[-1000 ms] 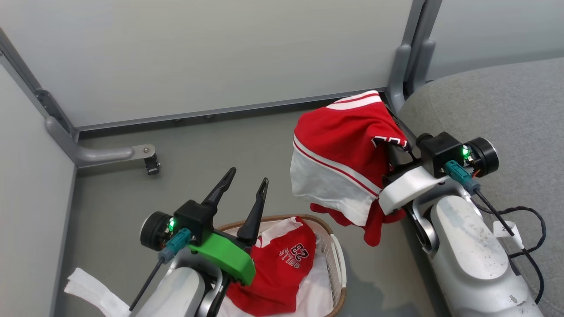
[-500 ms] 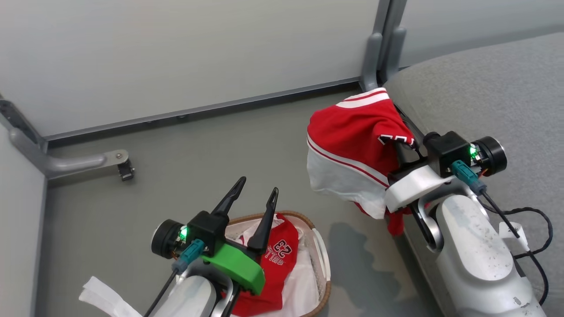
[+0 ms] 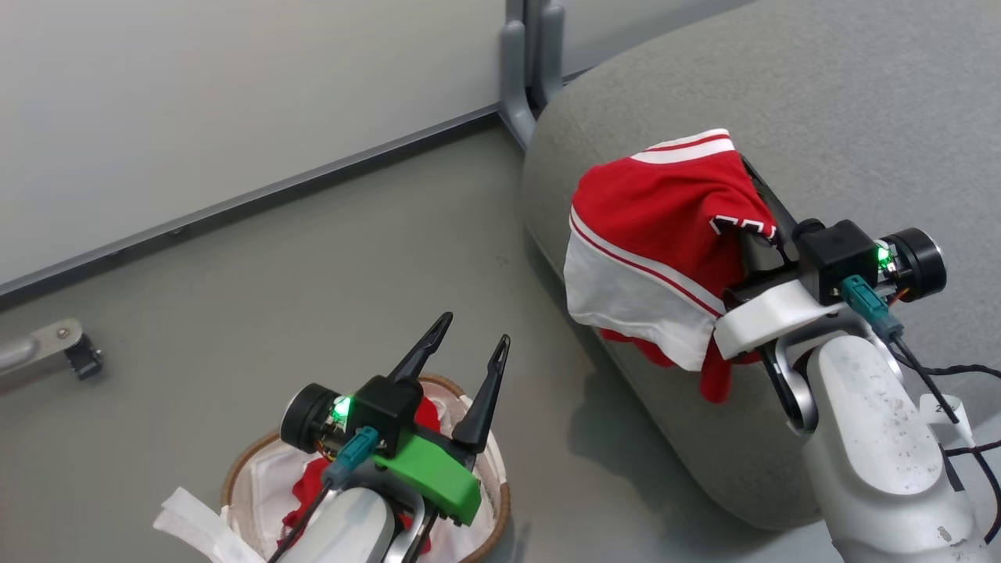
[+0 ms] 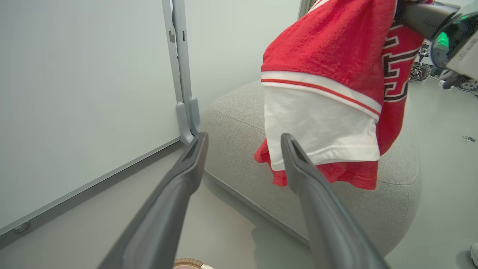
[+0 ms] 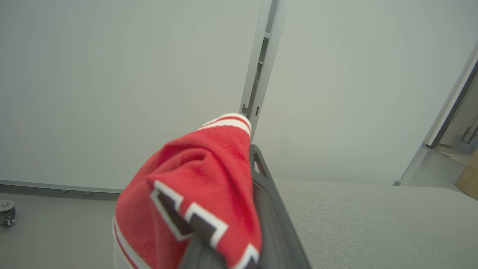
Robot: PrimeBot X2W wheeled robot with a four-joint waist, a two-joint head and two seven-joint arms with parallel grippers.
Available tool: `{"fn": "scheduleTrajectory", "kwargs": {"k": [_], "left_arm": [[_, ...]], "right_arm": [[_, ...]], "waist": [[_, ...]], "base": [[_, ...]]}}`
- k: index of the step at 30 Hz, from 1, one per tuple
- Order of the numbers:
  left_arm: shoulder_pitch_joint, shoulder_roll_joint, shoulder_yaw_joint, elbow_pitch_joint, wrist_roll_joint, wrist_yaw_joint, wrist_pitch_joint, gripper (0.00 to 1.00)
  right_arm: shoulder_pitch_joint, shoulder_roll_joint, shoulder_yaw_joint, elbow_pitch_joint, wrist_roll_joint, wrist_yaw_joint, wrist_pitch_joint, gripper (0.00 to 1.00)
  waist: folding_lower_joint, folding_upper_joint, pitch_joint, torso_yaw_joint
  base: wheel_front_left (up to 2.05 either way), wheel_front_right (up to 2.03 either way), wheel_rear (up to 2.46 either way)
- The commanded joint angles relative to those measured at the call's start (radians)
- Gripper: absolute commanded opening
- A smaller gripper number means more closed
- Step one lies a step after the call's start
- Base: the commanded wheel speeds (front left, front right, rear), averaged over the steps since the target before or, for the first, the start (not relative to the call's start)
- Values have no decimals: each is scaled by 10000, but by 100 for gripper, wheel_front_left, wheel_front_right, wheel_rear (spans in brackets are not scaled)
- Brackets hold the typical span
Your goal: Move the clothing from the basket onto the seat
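Gripping a red garment (image 3: pixel 665 227) with white trim, the right claw (image 5: pixel 255 158) is closed on the cloth, which drapes over its fingers above the rounded left edge of the grey seat (image 3: pixel 821 117); the white hem hangs past that edge toward the floor (image 3: pixel 313 274), and whether cloth and seat touch cannot be told. The left claw (image 3: pixel 475 328) stands wide open and empty above the basket (image 3: pixel 232 477). The basket rests on the floor apart from the seat and contains red clothing (image 3: pixel 309 485) lying on a white cloth (image 3: pixel 262 473).
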Motion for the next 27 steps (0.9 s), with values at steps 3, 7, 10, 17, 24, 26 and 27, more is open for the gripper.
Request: {"fn": "scheduleTrajectory", "kwargs": {"k": [3, 7, 10, 17, 24, 26, 27], "left_arm": [[-274, 63, -18, -8, 163, -18, -30, 100], [-412, 94, -73, 43, 283, -76, -33, 100], [-494, 95, -130, 67, 340, -102, -34, 100], [-824, -8, -422, -6, 506, -187, -21, 100], [-1284, -52, -685, -215, 801, -165, 26, 100], [-1416, -13, -754, -353, 905, -148, 79, 100], [-1479, 19, -763, -434, 951, -127, 103, 100]], "right_arm": [[208, -9, -150, -117, 34, -10, -53, 0], [326, 19, -286, -218, 64, -10, -53, 0], [406, 25, -378, -255, 72, -10, -53, 0], [158, -124, -1001, -383, 251, -10, -53, 0], [-1058, -1302, -1782, -472, 141, -12, -53, 0], [-1575, -1825, -1979, -410, 137, -10, -53, 0], [-1830, -2069, -2067, -368, 149, -10, -53, 0]], "waist": [[0, 0, 774, -1402], [0, 0, 991, -1721], [0, 0, 1138, -1756], [0, 0, 1620, -1151], [0, 0, 2398, 18], [0, 0, 2707, 384], [0, 0, 2856, 529]], "base": [[0, 0, 0], [0, 0, 0], [0, 0, 0], [0, 0, 0], [0, 0, 0], [0, 0, 0], [0, 0, 0]]}}
